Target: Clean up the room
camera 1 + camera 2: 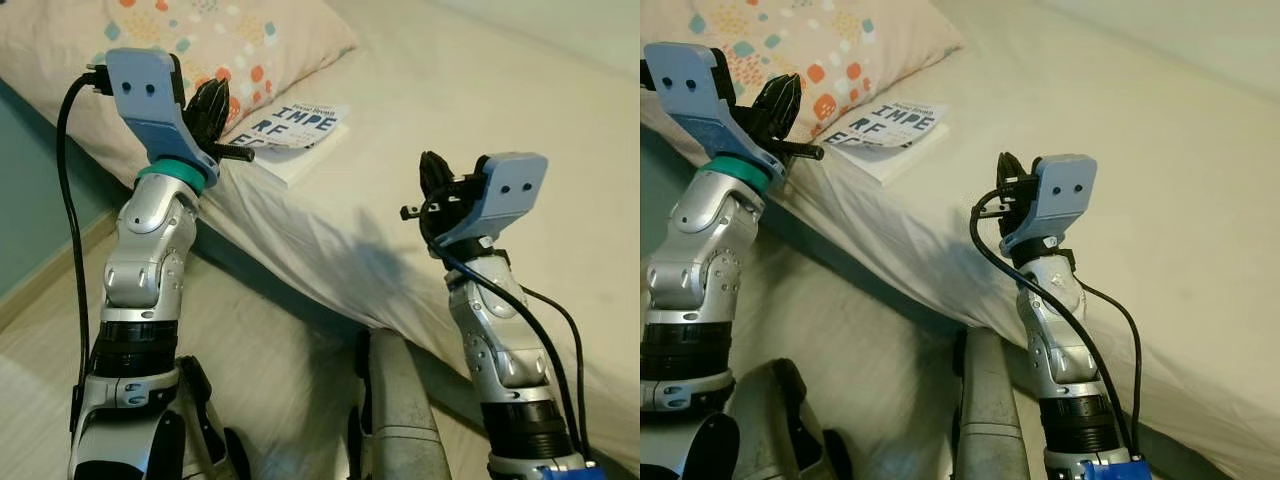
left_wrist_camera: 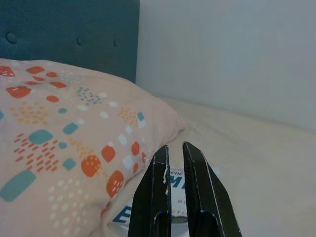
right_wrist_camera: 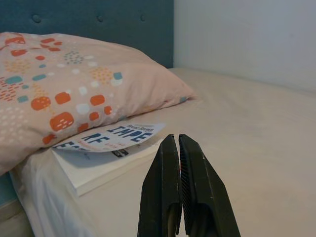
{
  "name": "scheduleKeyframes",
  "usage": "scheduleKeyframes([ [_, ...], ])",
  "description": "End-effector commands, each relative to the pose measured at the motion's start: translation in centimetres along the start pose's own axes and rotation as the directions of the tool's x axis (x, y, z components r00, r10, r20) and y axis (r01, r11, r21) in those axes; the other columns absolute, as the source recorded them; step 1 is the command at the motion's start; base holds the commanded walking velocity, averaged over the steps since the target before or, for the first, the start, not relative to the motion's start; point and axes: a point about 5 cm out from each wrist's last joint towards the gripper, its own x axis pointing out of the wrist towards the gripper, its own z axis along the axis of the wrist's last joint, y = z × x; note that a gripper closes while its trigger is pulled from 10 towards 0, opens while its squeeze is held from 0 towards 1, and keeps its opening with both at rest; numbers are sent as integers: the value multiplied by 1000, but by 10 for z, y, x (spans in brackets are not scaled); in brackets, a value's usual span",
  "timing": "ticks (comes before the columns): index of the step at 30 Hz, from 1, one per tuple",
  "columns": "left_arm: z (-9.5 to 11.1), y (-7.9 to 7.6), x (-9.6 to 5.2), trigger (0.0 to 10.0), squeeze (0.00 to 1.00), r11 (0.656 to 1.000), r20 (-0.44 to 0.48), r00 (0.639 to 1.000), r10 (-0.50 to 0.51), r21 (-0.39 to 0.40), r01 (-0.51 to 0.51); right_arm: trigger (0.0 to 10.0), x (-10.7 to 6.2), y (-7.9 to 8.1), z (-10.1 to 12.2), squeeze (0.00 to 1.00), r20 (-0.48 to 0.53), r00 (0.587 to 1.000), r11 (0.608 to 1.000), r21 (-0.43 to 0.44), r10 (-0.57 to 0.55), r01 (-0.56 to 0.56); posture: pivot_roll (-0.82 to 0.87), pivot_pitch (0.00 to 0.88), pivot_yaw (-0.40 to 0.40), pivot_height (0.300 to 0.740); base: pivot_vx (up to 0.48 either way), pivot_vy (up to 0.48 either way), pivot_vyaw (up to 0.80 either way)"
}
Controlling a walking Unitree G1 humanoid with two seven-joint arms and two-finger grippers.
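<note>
Book [image 1: 297, 137]: one white paperback, flat on the bed [image 1: 480, 110] near its edge, one corner close beside the single patterned pillow [image 1: 200, 45], cover curling up slightly. Left gripper [image 2: 175, 158] is raised just beside the pillow and book, fingers nearly together with a thin gap, gripping nothing as far as the wrist view shows. Right gripper [image 3: 177, 148] is clenched empty, hovering over the sheet, well apart from the book.
</note>
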Motion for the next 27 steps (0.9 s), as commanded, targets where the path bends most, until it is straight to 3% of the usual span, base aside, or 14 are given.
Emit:
scheduleKeyframes([
  [1, -2, -3, -2, 10000, 0, 1000, -15, 1000, -9, -5, 9, 10000, -1, -2, -3, 0, -4, 1000, 1000, -3, -7, 7, -139, 89, -3, 579, 0, 0, 0],
  [27, -1, -10, 2, 10000, 0, 1000, -34, 999, -24, -6, 24, 10000, -1, -3, -7, 0, -3, 1000, 1000, -5, -18, 18, -140, 86, 6, 677, 0, 0, 0],
])
